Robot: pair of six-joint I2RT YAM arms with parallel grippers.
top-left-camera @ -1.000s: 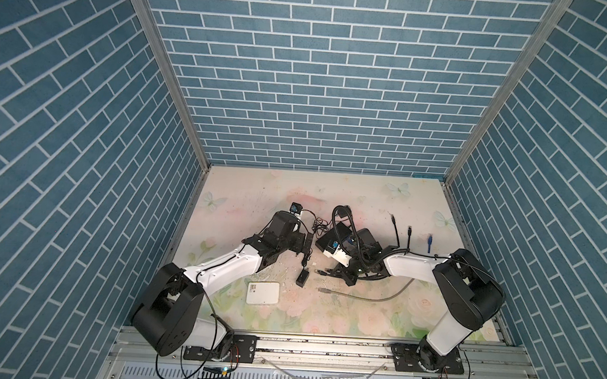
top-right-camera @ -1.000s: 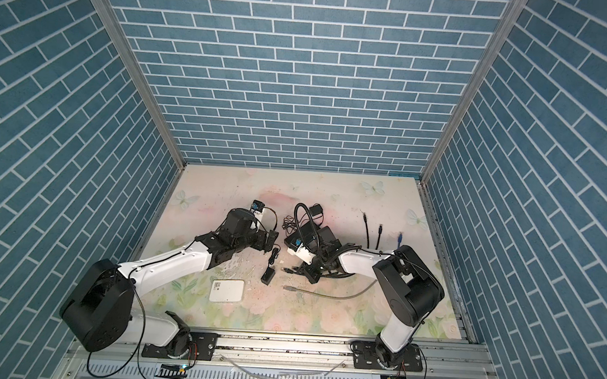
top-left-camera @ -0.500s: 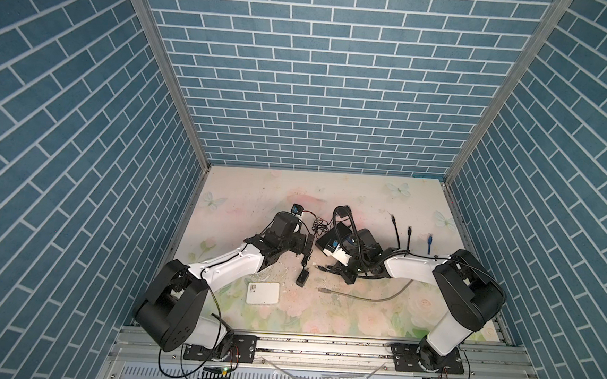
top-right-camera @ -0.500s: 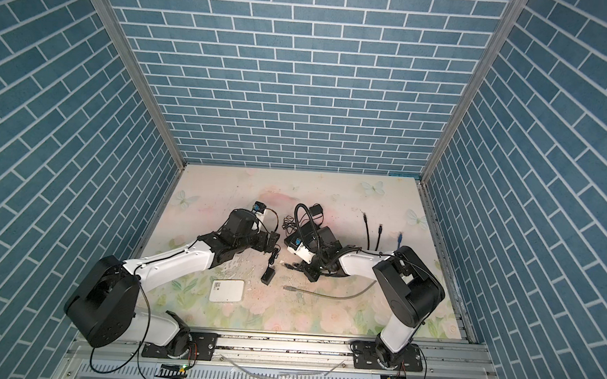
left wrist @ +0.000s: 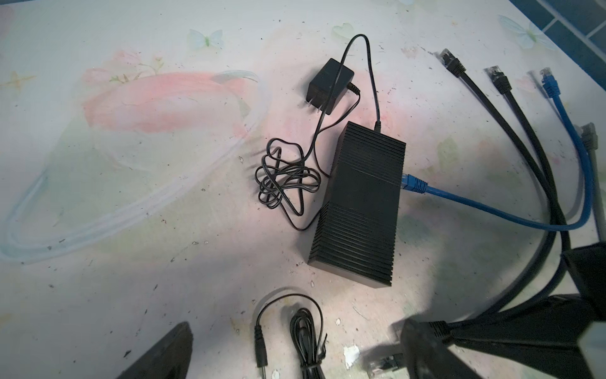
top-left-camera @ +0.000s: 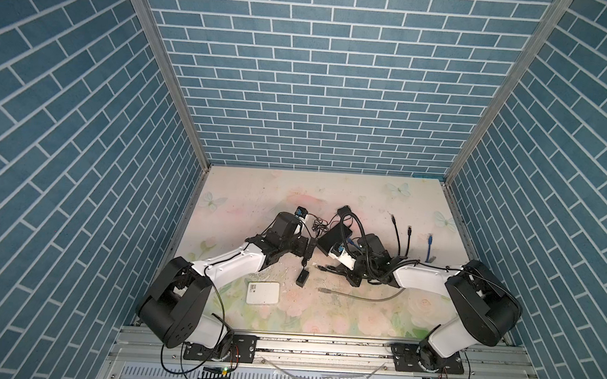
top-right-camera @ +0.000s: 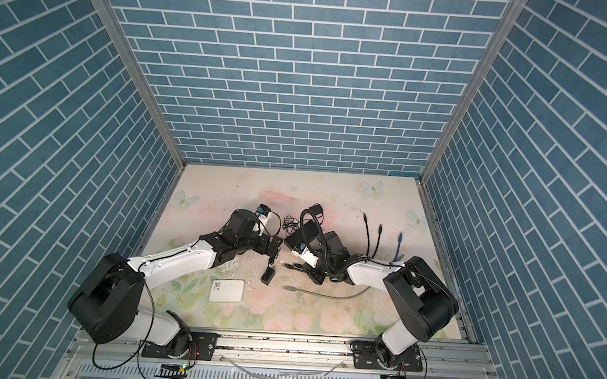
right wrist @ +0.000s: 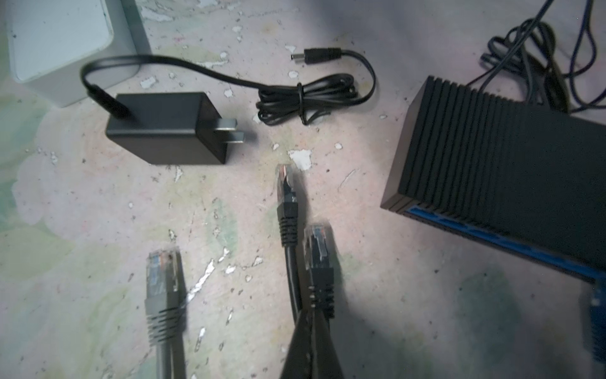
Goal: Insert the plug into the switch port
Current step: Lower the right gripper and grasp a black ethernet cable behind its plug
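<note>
"Two grippers here. How does each one stand?"

"Left gripper (left wrist: 295, 328) has its fingers spread wide and hovers over the bundled cord (left wrist: 306, 338) of a small power adapter (right wrist: 164, 128). Right gripper (right wrist: 311, 328) has its fingers pressed together, and the boot of a black plug (right wrist: 318, 259) sits right at their tips, pinched there."

"Where is that plug against the switch?"

"The switch (top-left-camera: 332, 238) is the black ribbed box lying at an angle a little below the middle of the frame in both top views. The held plug is just below it in those views, near its blue port face (right wrist: 492, 242) but apart from it and not in a port."

"Is any port taken?"

"One is. A blue plug (left wrist: 414, 185) is seated in the switch's long side, with its cable trailing off toward the right arm. The cord of a second adapter (left wrist: 329, 83) enters one end of the box."

"What else lies about?"

"A second black plug (right wrist: 287, 197) and a grey plug (right wrist: 162, 269) rest on the table (top-left-camera: 258, 195) beside the held one. A white box (top-left-camera: 262, 292) sits lower and left of centre in the top views, and loose cable ends (top-left-camera: 409, 231) fan out to the right of the switch."
</note>
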